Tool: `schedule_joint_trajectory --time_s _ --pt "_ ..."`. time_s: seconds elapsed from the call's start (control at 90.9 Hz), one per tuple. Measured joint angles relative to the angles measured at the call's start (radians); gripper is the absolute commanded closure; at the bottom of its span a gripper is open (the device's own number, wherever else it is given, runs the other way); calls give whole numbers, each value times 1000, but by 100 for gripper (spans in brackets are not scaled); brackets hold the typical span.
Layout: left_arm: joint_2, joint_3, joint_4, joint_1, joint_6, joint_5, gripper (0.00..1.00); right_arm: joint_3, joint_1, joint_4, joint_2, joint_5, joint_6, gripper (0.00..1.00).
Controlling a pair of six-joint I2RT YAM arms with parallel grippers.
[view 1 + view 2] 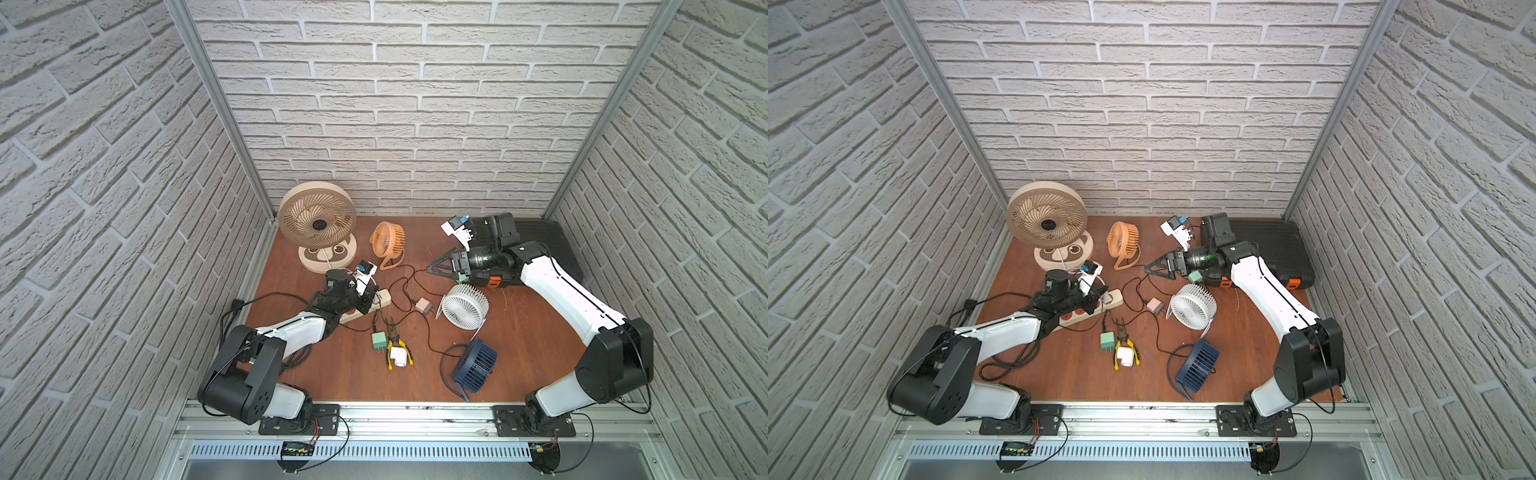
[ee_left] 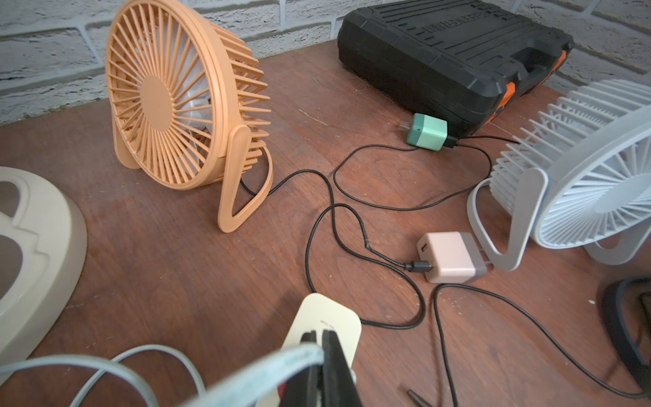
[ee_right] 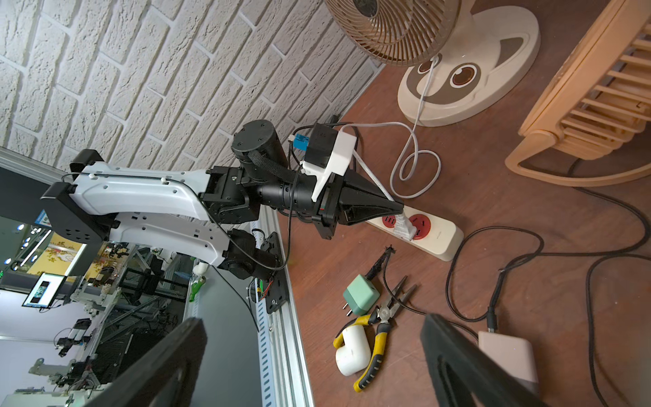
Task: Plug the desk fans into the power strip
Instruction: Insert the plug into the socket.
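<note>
Closest to the lens, your left gripper (image 2: 318, 340) is clamped on the white cord (image 2: 267, 366) of the beige desk fan (image 1: 318, 222), right above the power strip (image 3: 440, 238). That strip lies flat on the wooden table (image 1: 519, 353), and the cord's white plug (image 3: 401, 229) stands upright at the socket next to the strip's end socket; you cannot tell whether it is pushed fully in. The fan stands near the strip, toward the brick wall (image 1: 415, 124). Your right gripper (image 3: 313, 320) hangs well apart from the strip, near the black case (image 2: 440, 45), its jaws spread wide with nothing between them. Yellow-handled pliers (image 3: 380, 327) and a green adapter (image 3: 361, 294) lie on the table near the strip, on the side opposite the fan, touching neither it nor the left gripper.
</note>
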Motion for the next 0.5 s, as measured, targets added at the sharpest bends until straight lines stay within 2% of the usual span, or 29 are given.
schedule_joint_trajectory --time_s 0.495 --pt "57 52 -3 2 19 9 100 -45 0 108 -32 -39 39 0"
